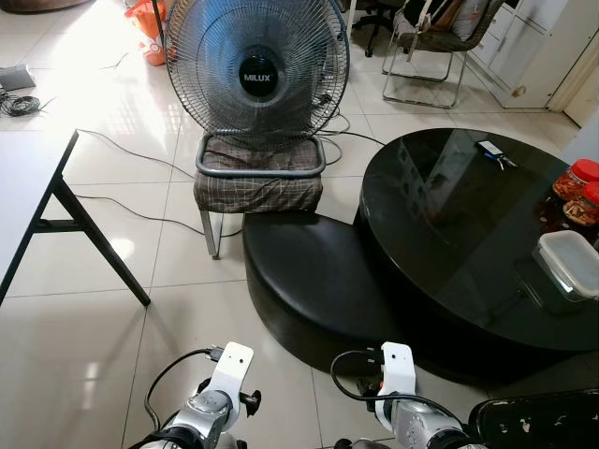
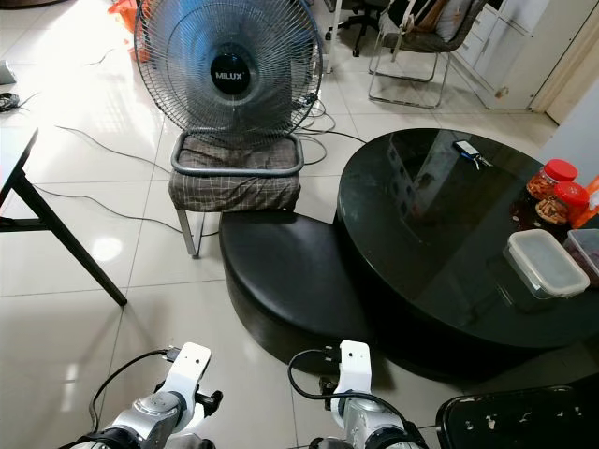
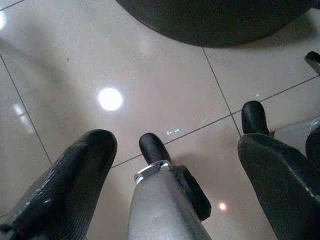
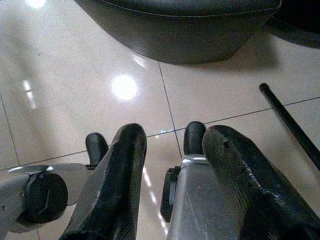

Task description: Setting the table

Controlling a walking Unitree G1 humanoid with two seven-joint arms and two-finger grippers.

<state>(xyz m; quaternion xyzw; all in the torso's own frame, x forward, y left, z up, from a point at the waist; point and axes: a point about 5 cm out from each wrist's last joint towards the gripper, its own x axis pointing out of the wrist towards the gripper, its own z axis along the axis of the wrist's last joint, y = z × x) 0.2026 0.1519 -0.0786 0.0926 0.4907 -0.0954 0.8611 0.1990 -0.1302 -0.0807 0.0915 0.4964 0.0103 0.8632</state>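
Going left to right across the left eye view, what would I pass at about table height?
White folding table → fan on its checked stool → low black ottoman → round black table → keys → clear lidded container.

So the round table [image 1: 449, 243] sits to the right, with a lower bench [image 1: 309, 281] tucked against its left edge. Behind the bench there's a stool [image 1: 257, 182] with a fan [image 1: 257, 70] on it. Near the table's right edge: a lidded container [image 1: 571, 264], two jars [image 1: 576, 192] behind it, keys [image 1: 493, 152] toward the far edge.
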